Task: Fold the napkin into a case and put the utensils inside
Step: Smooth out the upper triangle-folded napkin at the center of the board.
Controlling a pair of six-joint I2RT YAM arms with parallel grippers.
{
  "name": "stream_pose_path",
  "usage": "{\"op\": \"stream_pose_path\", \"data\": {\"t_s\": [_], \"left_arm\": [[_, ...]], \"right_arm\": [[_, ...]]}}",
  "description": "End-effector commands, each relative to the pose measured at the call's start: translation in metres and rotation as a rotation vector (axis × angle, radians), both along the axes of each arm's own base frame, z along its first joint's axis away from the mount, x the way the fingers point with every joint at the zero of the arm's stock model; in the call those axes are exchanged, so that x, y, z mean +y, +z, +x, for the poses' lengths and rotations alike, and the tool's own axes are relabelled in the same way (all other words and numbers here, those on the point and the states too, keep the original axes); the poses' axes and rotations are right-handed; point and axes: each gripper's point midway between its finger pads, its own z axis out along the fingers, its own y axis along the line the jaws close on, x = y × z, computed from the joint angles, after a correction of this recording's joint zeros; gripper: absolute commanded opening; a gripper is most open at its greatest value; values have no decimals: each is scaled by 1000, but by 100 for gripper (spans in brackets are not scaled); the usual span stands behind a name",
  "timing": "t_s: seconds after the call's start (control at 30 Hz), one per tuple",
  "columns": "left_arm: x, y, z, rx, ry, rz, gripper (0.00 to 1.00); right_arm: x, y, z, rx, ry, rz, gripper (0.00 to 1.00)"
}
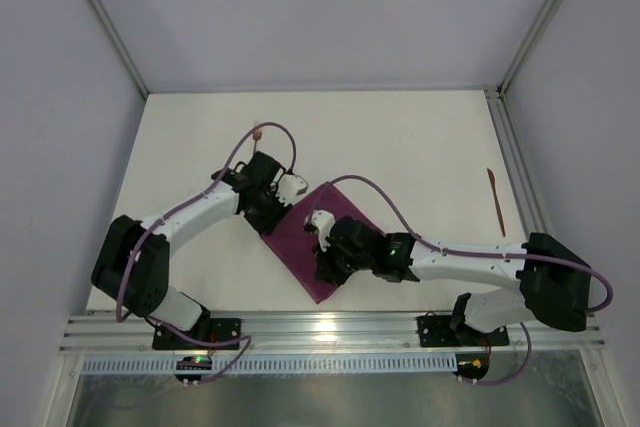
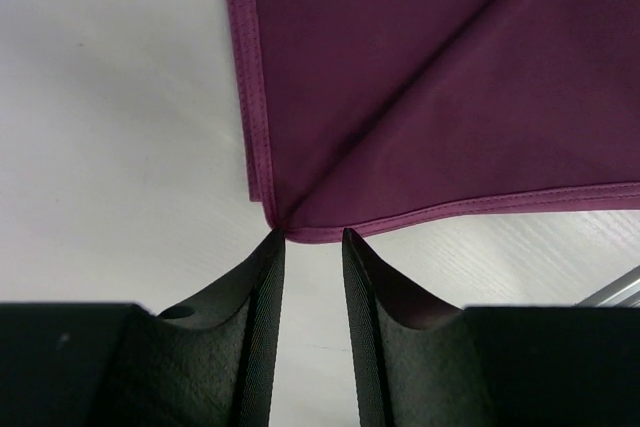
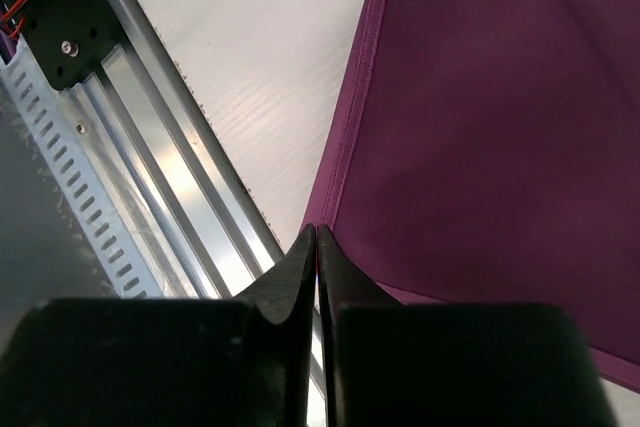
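Note:
The magenta napkin [image 1: 298, 247] lies folded into a long slanted rectangle in the middle of the table. In the left wrist view a diagonal fold crosses the napkin [image 2: 430, 97], and my left gripper [image 2: 312, 237] stands open with its tips right at the cloth's corner and nothing between them. My left gripper [image 1: 272, 222] is at the rectangle's left edge. My right gripper [image 1: 322, 273] is at the near corner, its jaws shut [image 3: 316, 230] on nothing above the napkin. A copper-brown utensil [image 1: 495, 202] lies far right. A small rosy-headed piece [image 1: 258, 133] shows beyond the left arm.
The aluminium rail [image 1: 330, 327] runs along the table's near edge, just below the napkin's near corner, and fills the left of the right wrist view [image 3: 150, 147]. White walls and frame posts enclose the table. Purple cables loop over both arms.

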Motion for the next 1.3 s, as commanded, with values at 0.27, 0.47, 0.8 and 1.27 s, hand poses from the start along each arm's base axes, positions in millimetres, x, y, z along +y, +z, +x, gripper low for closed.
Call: {"op": "stream_pose_path", "data": {"t_s": [0.27,0.47,0.8,1.27], "left_arm": [[9,-43,13,-20,-6,113,27],[15,-52,20,-47,8,150,26],[-3,-15,32,-108,1,54,32],[-83,40,-23,-150,-330,-106,47]], "right_arm": [[-19,-80,0,239,-185,-41,3],[-27,-85,-1,278,-202,-49,3],[-32,1,37,127,-267,18,6],[-131,-31,126,120,-664,-121,8]]}}
